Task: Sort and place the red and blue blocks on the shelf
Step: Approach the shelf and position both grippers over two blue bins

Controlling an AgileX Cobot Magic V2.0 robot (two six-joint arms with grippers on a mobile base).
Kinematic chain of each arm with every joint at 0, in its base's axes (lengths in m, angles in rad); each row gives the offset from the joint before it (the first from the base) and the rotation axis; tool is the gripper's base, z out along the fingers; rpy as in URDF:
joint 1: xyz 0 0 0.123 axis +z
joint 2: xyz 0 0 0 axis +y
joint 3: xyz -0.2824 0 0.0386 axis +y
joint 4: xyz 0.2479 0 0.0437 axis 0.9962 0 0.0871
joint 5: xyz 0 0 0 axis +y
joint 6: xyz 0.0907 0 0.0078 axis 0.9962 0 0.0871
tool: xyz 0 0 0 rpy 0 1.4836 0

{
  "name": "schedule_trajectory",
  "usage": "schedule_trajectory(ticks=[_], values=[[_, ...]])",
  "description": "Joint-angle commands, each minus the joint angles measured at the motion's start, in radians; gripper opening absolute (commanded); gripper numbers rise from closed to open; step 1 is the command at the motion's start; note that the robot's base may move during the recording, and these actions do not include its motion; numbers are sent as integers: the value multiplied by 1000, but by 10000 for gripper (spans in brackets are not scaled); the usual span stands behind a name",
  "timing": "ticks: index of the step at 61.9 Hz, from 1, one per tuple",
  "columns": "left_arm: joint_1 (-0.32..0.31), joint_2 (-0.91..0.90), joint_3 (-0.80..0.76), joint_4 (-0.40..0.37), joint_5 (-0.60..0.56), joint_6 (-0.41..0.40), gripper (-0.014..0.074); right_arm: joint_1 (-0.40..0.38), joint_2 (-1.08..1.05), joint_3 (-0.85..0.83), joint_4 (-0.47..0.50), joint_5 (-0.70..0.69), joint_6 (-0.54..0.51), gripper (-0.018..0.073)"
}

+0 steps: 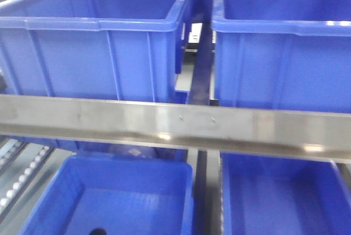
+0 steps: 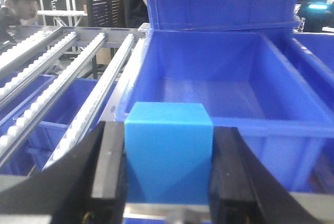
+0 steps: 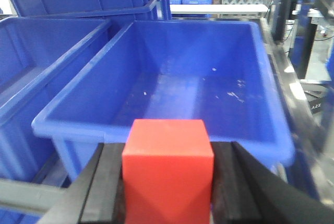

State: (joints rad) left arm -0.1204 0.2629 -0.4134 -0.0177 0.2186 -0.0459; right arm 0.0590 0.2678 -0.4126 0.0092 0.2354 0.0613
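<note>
1. Blue block (image 2: 168,153): clamped betw. fingers of left gripper (image 2: 168,195), held before near rim of bin A (image 2: 245,126); bin floor plain blue.
2. Red block (image 3: 168,169): clamped in right gripper (image 3: 168,198), before rim of bin B (image 3: 156,125); floor had pale scuffs.
3. Shelf rail (image 1: 175,122), front view: upper-L bin (image 1: 93,54) and upper-R bin (image 1: 279,65) above, contents hidden; lower-L bin (image 1: 109,191) w/ unident. dark spot (image 1: 97,231); lower-R bin (image 1: 285,196) alongside.

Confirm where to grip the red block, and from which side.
Take the red block by its two flat opposite side faces, from the near side, as the right tool does now: those faces are parallel and upright, so the fingers sit flush.
</note>
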Motion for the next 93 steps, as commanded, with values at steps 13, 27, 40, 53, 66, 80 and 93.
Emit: schedule_trajectory(ticks=[13, 27, 40, 53, 66, 80, 93], values=[[2, 11, -30, -1, -92, -2, 122, -8, 10, -28, -9, -93, -9, 56], [2, 11, -30, -1, -92, -2, 122, -8, 10, -28, -9, -93, -9, 56], [2, 11, -30, -1, -92, -2, 122, -8, 10, -28, -9, -93, -9, 56], [2, 11, -30, -1, -92, -2, 122, -8, 10, -28, -9, -93, -9, 56], [2, 11, -30, -1, -92, -2, 122, -8, 10, -28, -9, -93, -9, 56], [2, 11, -30, -1, -92, -2, 122, -8, 10, -28, -9, -93, -9, 56], [2, 11, -30, -1, -92, -2, 122, -8, 10, -28, -9, -93, -9, 56]])
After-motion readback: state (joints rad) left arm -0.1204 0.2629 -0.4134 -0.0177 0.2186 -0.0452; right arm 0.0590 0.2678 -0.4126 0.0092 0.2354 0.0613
